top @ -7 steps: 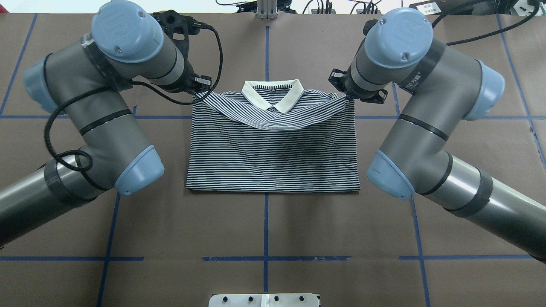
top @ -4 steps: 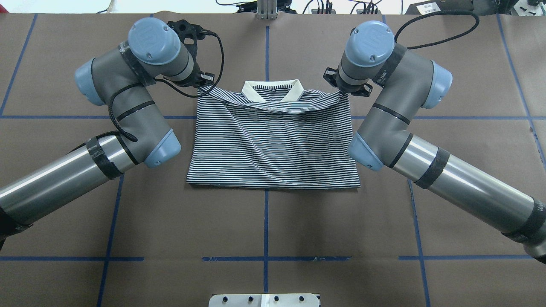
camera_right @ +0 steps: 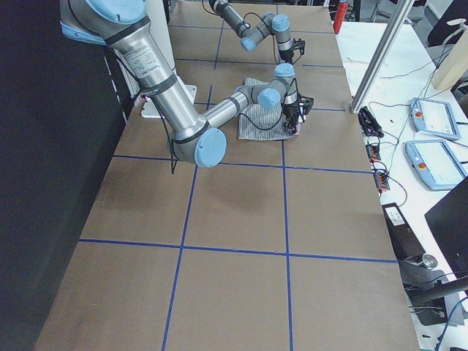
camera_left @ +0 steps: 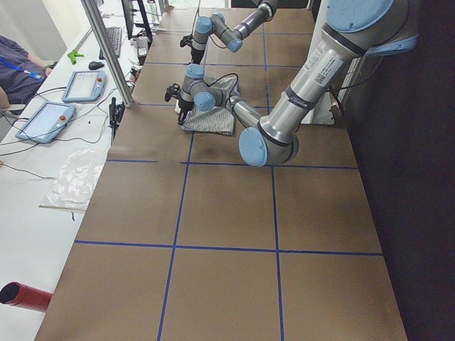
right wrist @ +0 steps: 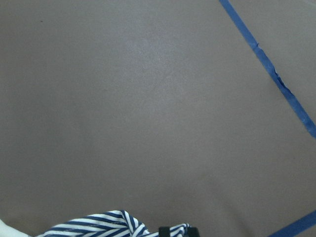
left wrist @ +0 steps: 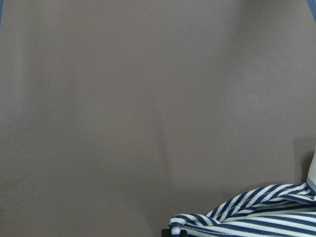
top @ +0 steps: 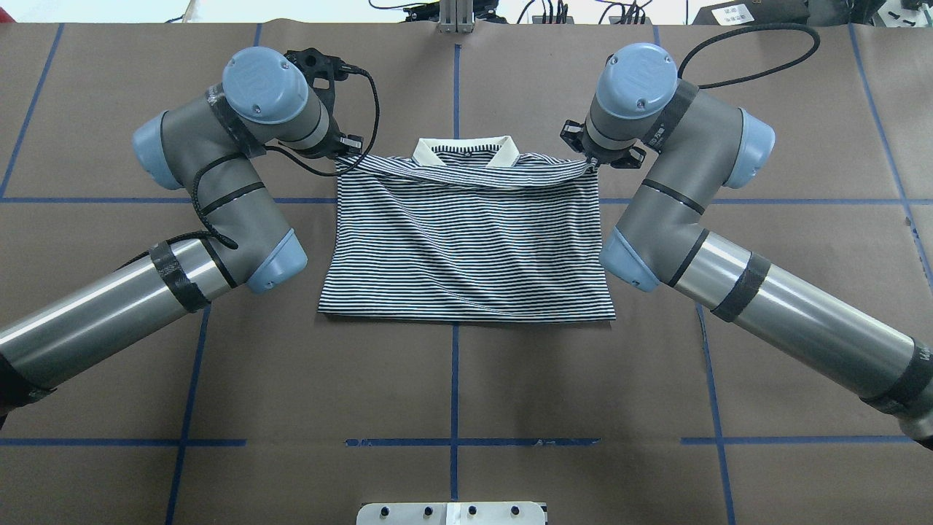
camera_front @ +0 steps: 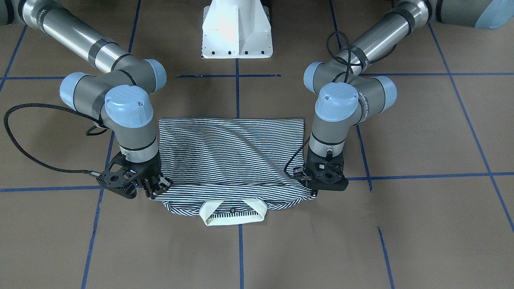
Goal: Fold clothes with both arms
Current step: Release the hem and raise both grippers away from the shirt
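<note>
A: Where is the navy-and-white striped polo shirt [top: 466, 255]?
B: Folded on the brown paper worktop [top: 328, 379], cream collar [top: 503, 153] at the far edge.
A: And the fingers?
B: Left black fingers [top: 348, 147] and right black fingers [top: 594, 160] each pinch a far corner of the upper layer.

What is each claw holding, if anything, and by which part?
Both hold the striped polo shirt: the left claw pinches the left corner of its folded-over top edge beside the collar, the right claw the right corner.
</note>
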Available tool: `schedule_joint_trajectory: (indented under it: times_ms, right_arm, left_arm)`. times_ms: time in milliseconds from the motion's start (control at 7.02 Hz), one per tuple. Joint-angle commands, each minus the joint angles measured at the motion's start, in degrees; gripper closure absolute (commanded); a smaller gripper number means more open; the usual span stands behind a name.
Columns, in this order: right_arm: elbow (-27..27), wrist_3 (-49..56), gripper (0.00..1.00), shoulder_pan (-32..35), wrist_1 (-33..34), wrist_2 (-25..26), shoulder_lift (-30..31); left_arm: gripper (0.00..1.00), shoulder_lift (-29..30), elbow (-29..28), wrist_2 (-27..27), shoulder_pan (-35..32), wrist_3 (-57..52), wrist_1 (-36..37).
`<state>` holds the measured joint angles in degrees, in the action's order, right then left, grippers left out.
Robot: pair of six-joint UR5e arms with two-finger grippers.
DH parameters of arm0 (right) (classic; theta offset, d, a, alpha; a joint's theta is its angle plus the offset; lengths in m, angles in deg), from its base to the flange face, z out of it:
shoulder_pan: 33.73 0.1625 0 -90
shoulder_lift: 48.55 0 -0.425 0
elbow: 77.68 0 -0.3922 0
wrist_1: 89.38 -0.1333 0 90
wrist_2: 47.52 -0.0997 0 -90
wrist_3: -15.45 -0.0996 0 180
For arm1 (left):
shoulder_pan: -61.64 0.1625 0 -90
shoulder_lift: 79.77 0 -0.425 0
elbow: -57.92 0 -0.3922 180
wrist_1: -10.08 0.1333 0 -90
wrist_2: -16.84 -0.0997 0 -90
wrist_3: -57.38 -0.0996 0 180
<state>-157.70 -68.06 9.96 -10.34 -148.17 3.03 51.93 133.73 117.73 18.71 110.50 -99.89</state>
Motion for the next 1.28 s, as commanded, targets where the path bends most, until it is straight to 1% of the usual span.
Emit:
schedule_joint_trajectory:
  times_ms: [0, 143, 285, 428, 570, 713, 855, 998, 1140]
  right_arm:
    - [0.12, 1.57, 0.01, 0.43, -0.2, 0.02, 0.02]
    - [0.04, 4.72, 0.0, 1.39, -0.2, -0.5, -0.07]
    - [0.04, 11.28, 0.0, 2.7, -0.12, -1.73, 0.71]
    - [-0.92, 15.87, 0.0, 3.94, -0.29, -3.91, 2.37]
    - [-1.28, 16.09, 0.0, 4.38, -0.38, -4.37, 3.09]
    - [-2.24, 16.88, 0.0, 5.26, -0.29, -5.77, 3.27]
    - [-4.6, 18.71, 0.0, 6.14, -0.29, -7.7, 5.18]
    - [-7.75, 20.3, 0.0, 6.93, -0.2, -8.67, 7.38]
    - [-8.57, 20.48, 0.0, 7.02, -0.2, -9.12, 7.75]
  left_arm:
    - [0.0, -1.7, 1.26, 0.35, -0.05, -5.0, -1.98]
    - [0.0, -5.8, 6.15, 0.53, -0.05, -9.57, -3.31]
    - [0.0, -8.02, 9.59, 3.32, -0.13, -10.4, -3.06]
    - [0.0, -10.04, 12.67, 4.91, 0.21, -10.32, -3.15]
    - [0.0, -11.8, 15.31, 5.1, 0.74, -9.45, -3.32]
    - [0.0, -12.86, 16.64, 5.02, 3.18, -6.92, -3.41]
    - [0.0, -13.48, 17.35, 4.75, 6.34, -3.24, -3.5]
    - [0.0, -16.62, 20.67, 4.58, 9.41, -0.85, -3.59]
    - [0.11, -20.57, 25.75, 4.4, 11.36, 3.35, -3.41]
